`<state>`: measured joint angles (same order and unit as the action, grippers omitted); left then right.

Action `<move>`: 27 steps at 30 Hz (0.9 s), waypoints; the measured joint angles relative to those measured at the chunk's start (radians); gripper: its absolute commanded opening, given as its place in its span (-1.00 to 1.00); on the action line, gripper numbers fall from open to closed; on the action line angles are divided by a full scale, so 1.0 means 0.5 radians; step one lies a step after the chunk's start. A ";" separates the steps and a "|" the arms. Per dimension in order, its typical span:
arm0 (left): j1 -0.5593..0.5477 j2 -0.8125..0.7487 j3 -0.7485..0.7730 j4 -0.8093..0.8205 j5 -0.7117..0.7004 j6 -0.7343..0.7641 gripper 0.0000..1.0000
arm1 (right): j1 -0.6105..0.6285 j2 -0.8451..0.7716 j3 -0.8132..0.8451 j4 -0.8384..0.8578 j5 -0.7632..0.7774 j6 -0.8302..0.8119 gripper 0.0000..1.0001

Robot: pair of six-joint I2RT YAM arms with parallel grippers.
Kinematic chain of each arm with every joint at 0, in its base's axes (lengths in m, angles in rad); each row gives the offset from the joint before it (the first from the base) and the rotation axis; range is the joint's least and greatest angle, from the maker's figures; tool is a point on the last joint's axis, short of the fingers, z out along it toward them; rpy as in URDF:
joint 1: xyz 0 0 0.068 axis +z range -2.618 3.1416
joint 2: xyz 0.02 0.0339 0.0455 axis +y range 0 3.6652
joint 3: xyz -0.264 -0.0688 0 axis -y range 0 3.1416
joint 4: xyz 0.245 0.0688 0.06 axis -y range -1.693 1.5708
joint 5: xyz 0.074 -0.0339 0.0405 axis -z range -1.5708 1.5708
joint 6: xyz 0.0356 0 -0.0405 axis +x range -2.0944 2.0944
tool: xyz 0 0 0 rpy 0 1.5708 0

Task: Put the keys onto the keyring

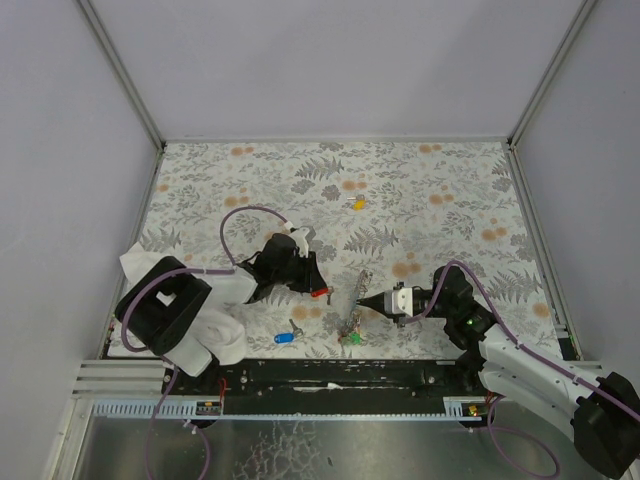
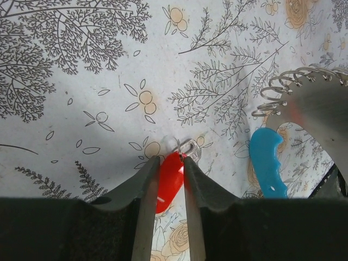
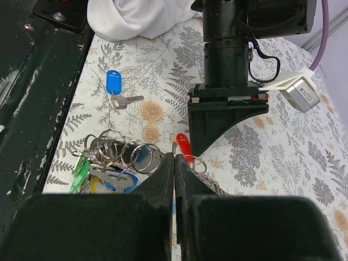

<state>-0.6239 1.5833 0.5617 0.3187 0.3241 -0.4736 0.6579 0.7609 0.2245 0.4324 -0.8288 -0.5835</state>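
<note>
My left gripper (image 1: pixel 310 287) (image 2: pixel 169 159) is still part open around the red head of a key (image 2: pixel 168 182) (image 1: pixel 320 292) that lies on the floral cloth. A small metal ring (image 2: pixel 191 148) sits at the key's tip. My right gripper (image 1: pixel 361 303) (image 3: pixel 174 155) is shut on the thin metal plate of the keyring (image 3: pixel 122 155) (image 1: pixel 351 333), right beside the red key (image 3: pixel 183 144). The keyring bears green, yellow and blue keys. Its row of metal rings and a light-blue key head (image 2: pixel 266 163) lie to the right of the left gripper. A loose blue key (image 1: pixel 284 337) (image 3: pixel 113 82) and a yellow key (image 1: pixel 357 203) lie apart.
A crumpled white cloth (image 1: pixel 225 325) (image 3: pixel 141 16) lies under the left arm at the near left. A black rail (image 1: pixel 330 375) runs along the near edge. Grey walls and metal posts (image 1: pixel 125 75) enclose the floral table cover (image 1: pixel 450 180).
</note>
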 measured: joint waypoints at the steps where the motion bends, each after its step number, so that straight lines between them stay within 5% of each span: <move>1: 0.003 0.008 0.000 0.008 0.011 -0.004 -0.57 | 0.000 0.000 0.000 0.000 -0.001 0.001 -1.00; 27: 0.006 0.085 0.014 0.099 0.065 -0.095 -0.68 | 0.000 0.005 0.000 0.000 -0.002 0.003 -1.00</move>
<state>-0.6209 1.6257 0.5686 0.3683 0.3565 -0.5213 0.6579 0.7631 0.2245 0.4324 -0.8299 -0.5819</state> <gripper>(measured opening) 0.183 0.017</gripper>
